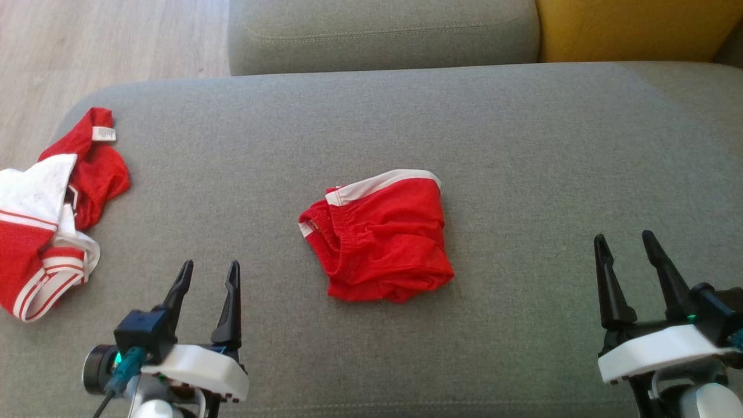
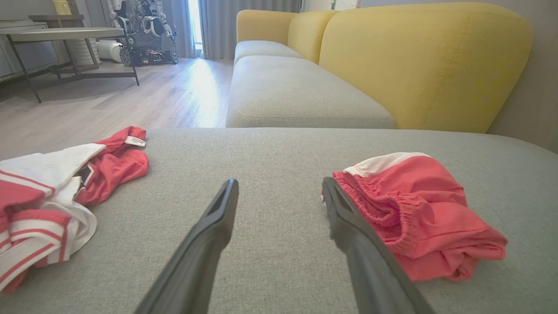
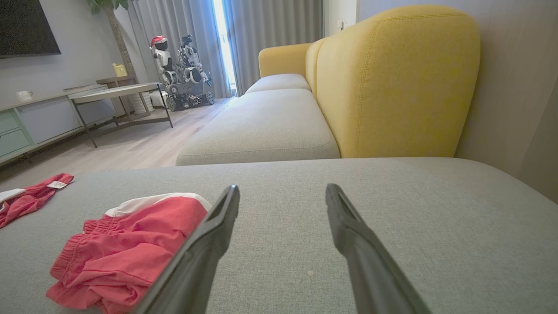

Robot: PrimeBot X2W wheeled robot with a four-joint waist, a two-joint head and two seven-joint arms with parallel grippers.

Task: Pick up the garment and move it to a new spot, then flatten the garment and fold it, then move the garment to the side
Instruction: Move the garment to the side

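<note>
A pair of red shorts with a white band, the garment, lies bunched in the middle of the grey cushion. My left gripper hovers open near the front edge, to the garment's left and apart from it. In the left wrist view the garment lies just right of my open left gripper. My right gripper stands open far to the garment's right. The right wrist view has the garment at the lower left, beside my open right gripper.
A second red and white garment lies crumpled at the cushion's left edge. Behind are another grey seat and a yellow backrest. Wooden floor lies to the left, with a low table and another robot far off.
</note>
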